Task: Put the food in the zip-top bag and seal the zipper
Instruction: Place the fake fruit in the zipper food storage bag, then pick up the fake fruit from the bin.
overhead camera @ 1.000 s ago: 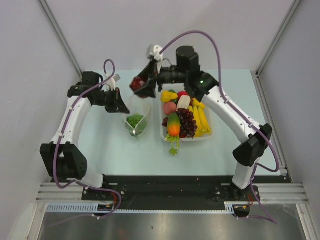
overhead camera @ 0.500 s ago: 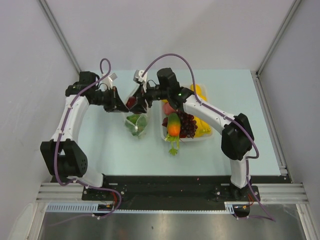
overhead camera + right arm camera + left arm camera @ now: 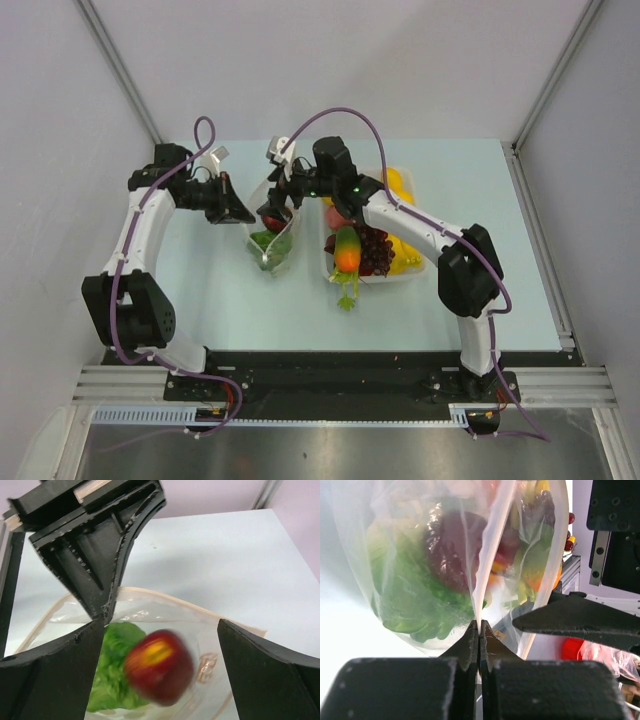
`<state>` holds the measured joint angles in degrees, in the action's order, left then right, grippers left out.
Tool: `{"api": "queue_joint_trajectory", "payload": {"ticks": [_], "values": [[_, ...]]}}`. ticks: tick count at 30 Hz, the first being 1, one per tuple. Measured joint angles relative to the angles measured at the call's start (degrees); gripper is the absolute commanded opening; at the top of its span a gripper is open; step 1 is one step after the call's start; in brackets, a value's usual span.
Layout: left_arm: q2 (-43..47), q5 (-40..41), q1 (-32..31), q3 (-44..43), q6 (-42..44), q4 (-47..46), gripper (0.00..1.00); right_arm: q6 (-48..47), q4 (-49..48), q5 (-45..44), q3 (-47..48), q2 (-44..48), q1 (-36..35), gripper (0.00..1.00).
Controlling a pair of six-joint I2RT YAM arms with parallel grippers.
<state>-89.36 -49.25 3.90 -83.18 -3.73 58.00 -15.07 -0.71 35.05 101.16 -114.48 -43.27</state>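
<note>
The zip-top bag (image 3: 272, 252) stands open left of the tray, with the green lettuce (image 3: 112, 680) inside. My left gripper (image 3: 479, 626) is shut on the bag's left rim and holds it up. My right gripper (image 3: 160, 630) hangs over the mouth, its jaws wide apart. A red fruit (image 3: 159, 667), blurred, is loose between and below them, inside the bag's mouth. The zipper (image 3: 200, 611) is unsealed and curves round the opening. In the left wrist view the lettuce (image 3: 415, 605) and a dark red fruit (image 3: 452, 545) show through the plastic.
A white tray (image 3: 412, 270) right of the bag holds a carrot (image 3: 347, 255), purple grapes (image 3: 375, 245), bananas (image 3: 405, 250), a yellow fruit (image 3: 397, 181) and pink fruits. The right arm reaches across the tray's back. A right finger (image 3: 580, 625) sits close beside my left jaws.
The right arm came down over the bag with the red fruit. Its jaws then opened and the fruit dropped free into the bag's mouth. The left grip held.
</note>
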Motion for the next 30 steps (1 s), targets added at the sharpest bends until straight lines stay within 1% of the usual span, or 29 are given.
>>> {"api": "queue_joint_trajectory", "payload": {"ticks": [5, 11, 16, 18, 24, 26, 30], "values": [[0.0, -0.4, 0.0, -0.1, -0.3, 0.0, 0.00, 1.6, 1.2, -1.7, 2.3, -0.5, 0.3, 1.00], [0.0, -0.5, 0.0, -0.3, -0.4, 0.0, 0.00, 5.3, 5.2, -1.6, 7.3, -0.5, 2.0, 1.00], [0.0, -0.5, 0.0, -0.3, -0.4, 0.0, 0.00, 7.8, 12.3, -1.7, 10.4, 0.3, 6.6, 0.98], [0.0, -0.5, 0.0, -0.3, -0.4, 0.0, 0.00, 7.8, 16.7, -2.2, 10.6, 1.1, 9.9, 0.97], [0.0, -0.5, 0.0, -0.3, -0.4, -0.1, 0.00, 4.6, 26.6, -6.2, 9.3, 1.8, 17.9, 0.96], [0.0, -0.5, 0.0, -0.3, -0.4, -0.3, 0.00, 2.6, 29.4, -7.5, 9.3, 1.4, 18.7, 0.96], [0.0, -0.5, 0.0, -0.3, -0.4, -0.5, 0.00, -1.4, 32.9, -8.2, 10.4, -1.0, 17.9, 0.98]]}}
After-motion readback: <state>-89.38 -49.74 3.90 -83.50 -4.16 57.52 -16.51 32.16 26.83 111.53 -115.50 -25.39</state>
